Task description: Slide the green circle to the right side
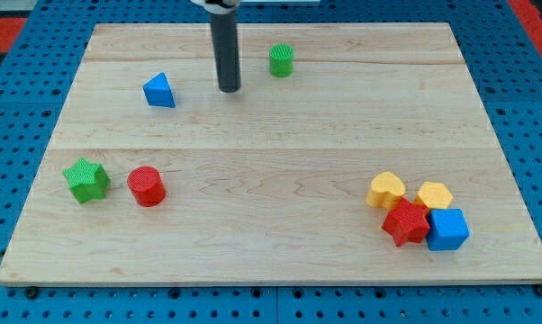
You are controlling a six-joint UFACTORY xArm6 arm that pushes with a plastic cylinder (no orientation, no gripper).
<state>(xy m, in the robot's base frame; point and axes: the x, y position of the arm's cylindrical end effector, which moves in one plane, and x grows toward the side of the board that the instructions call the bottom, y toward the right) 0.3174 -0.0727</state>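
The green circle [282,60] is a small round green block near the view's top, a little right of centre on the wooden board [271,180]. My tip [229,88] is the lower end of a dark upright rod. It stands to the left of the green circle and slightly lower in the view, with a clear gap between them. The tip touches no block.
A blue triangle [159,91] lies left of the tip. A green star [86,180] and a red circle [147,186] sit at the lower left. At the lower right cluster a yellow heart [386,190], a yellow hexagon [434,194], a red star [406,222] and a blue cube [447,229].
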